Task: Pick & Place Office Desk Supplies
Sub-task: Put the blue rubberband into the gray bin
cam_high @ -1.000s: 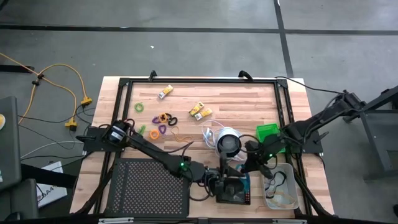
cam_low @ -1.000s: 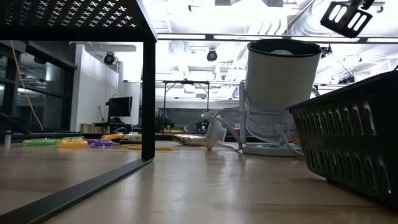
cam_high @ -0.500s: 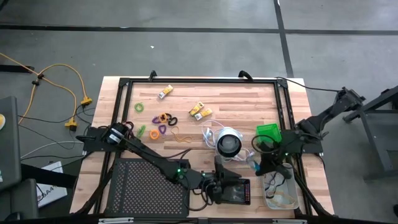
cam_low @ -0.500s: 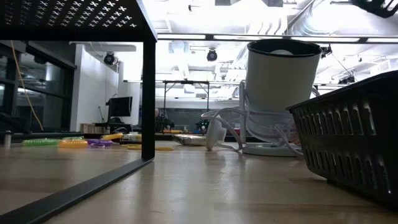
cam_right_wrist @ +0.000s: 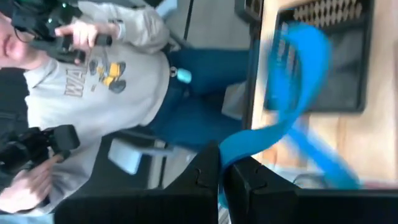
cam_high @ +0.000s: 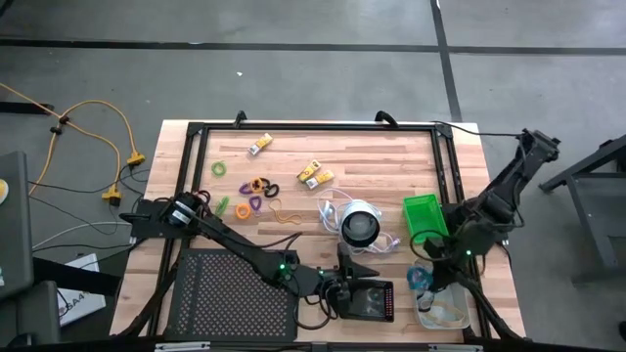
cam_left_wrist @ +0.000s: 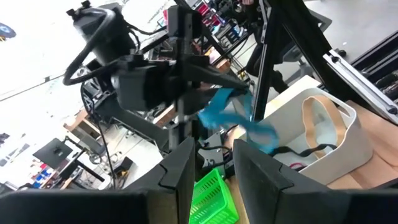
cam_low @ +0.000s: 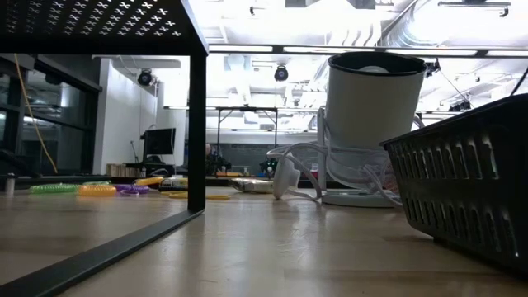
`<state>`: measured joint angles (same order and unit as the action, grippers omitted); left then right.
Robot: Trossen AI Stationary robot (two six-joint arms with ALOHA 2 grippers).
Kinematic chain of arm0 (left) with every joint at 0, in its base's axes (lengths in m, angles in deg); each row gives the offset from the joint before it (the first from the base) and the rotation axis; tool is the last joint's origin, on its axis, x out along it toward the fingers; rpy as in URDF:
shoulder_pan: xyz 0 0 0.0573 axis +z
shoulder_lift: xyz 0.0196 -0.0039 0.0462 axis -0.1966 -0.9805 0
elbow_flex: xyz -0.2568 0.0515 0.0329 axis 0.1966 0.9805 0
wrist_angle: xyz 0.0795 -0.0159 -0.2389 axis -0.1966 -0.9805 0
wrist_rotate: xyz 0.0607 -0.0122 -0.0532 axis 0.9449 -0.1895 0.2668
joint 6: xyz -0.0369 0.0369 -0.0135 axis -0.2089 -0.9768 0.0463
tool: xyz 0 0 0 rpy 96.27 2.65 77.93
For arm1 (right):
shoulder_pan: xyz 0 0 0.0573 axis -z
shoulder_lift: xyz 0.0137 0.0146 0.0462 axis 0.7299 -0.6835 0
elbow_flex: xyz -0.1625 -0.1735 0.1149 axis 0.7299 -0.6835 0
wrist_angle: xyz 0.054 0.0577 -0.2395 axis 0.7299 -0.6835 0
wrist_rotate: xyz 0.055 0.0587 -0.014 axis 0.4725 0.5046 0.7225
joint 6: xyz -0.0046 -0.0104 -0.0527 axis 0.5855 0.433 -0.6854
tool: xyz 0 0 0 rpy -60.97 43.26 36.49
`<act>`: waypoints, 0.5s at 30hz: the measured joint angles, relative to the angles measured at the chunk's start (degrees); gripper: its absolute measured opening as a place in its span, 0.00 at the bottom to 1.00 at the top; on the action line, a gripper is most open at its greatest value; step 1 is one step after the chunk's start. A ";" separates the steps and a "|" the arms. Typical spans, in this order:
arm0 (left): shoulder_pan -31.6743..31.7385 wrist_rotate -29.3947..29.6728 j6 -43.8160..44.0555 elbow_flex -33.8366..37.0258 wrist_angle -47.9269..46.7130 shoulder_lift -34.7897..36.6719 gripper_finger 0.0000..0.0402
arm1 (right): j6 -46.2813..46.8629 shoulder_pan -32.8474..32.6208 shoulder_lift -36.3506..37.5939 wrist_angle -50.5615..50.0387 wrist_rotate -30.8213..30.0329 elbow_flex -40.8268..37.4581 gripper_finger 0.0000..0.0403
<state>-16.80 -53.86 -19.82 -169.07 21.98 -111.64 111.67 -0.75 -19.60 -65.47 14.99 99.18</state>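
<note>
1. Thin teal cord (cam_right_wrist: pixel 292 93), limp and looped, hangs from the right gripper (cam_high: pixel 423 277); fingers (cam_right_wrist: pixel 208 168) pinched tight on it.
2. In the high view the cord (cam_high: pixel 421 279) dangles over the near-right corner of the table, above the clear white plastic bin (cam_high: pixel 445 311), which holds a tan band and a dark cord.
3. Left wrist view shows the same cord (cam_left_wrist: pixel 233 115) hanging beside the bin (cam_left_wrist: pixel 339 134).
4. Left gripper (cam_high: pixel 344 291) sits over the small black mesh tray (cam_high: pixel 372 303) at the near edge; fingers (cam_left_wrist: pixel 180 171) spread apart, holding nothing.
5. Green plastic basket (cam_high: pixel 423 217) stands just beyond the right gripper.
6. Round white-and-black device (cam_high: pixel 359 226) with white cord sits mid-table.
7. Yellow-and-white packs (cam_high: pixel 315 175) and small coloured loops (cam_high: pixel 252 193) lie scattered on the far-left part of the wooden table (cam_high: pixel 372 152).
8. Large black perforated tray (cam_high: pixel 233 291) stands at near left.
</note>
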 joint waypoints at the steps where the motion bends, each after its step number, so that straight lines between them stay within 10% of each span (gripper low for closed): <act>1: 0.00 0.00 0.02 0.00 0.00 0.00 0.26 | 1.57 -1.01 0.00 -0.16 0.00 0.00 0.01; 15: 0.81 0.20 1.53 0.00 -0.31 0.00 0.26 | 18.48 -14.27 -0.02 -0.16 -8.21 0.00 0.01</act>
<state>-15.99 -53.67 -18.29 -169.07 21.68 -111.64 130.15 -15.02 -19.62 -65.63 6.78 99.18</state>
